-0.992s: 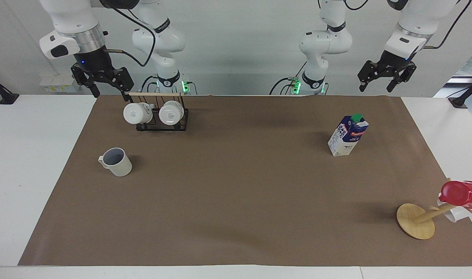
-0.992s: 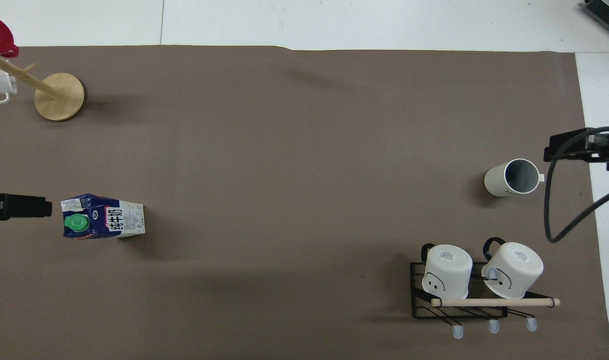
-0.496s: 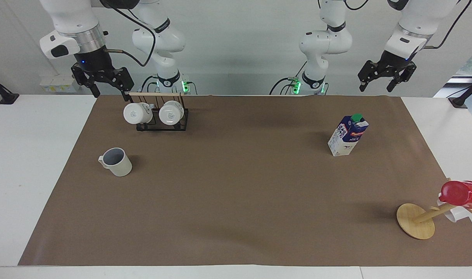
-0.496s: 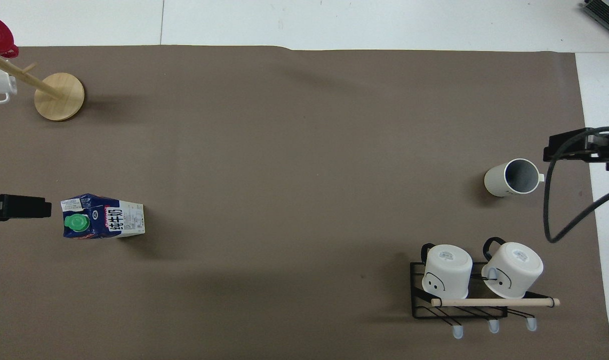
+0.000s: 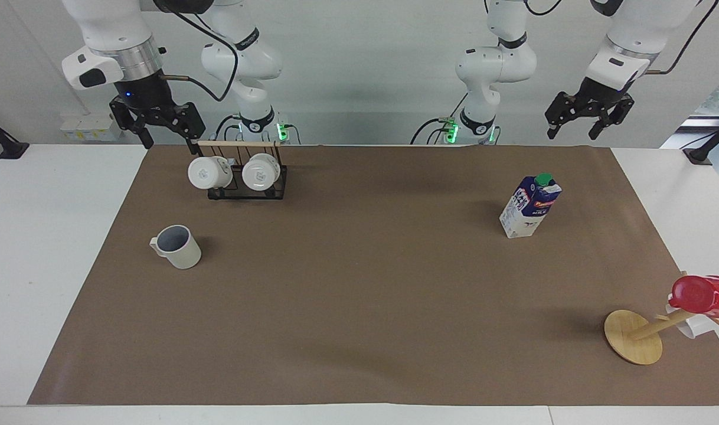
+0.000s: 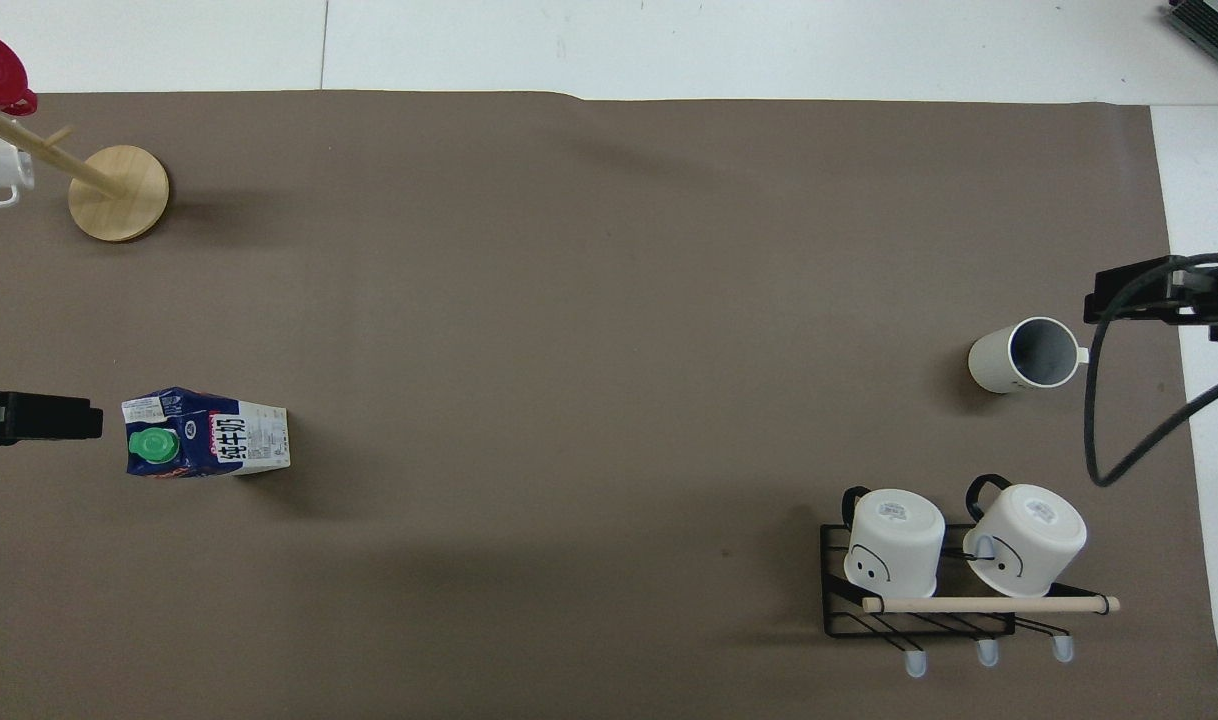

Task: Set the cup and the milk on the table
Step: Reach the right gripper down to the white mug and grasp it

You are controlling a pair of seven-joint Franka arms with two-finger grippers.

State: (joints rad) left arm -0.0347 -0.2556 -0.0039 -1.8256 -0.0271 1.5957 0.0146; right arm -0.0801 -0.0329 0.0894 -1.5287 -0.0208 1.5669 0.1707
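The off-white cup (image 5: 177,247) stands upright on the brown mat (image 5: 359,295) of the white table (image 5: 41,248), toward the right arm's end; it also shows in the overhead view (image 6: 1029,354). The blue and white milk carton (image 5: 530,205) with its green cap stands upright on the mat toward the left arm's end, and shows in the overhead view (image 6: 204,433). My right gripper (image 5: 166,137) is open and empty, raised near the off-white cup. My left gripper (image 5: 575,131) is open and empty, raised near the milk carton.
A black wire rack (image 5: 246,188) with two white mugs stands at the robots' edge of the mat, nearer to the robots than the cup. A wooden mug tree (image 5: 634,336) with a red cup (image 5: 703,295) stands at the left arm's end, farther from the robots than the milk.
Both grippers have shifted only very slightly. The cup and the milk have not moved.
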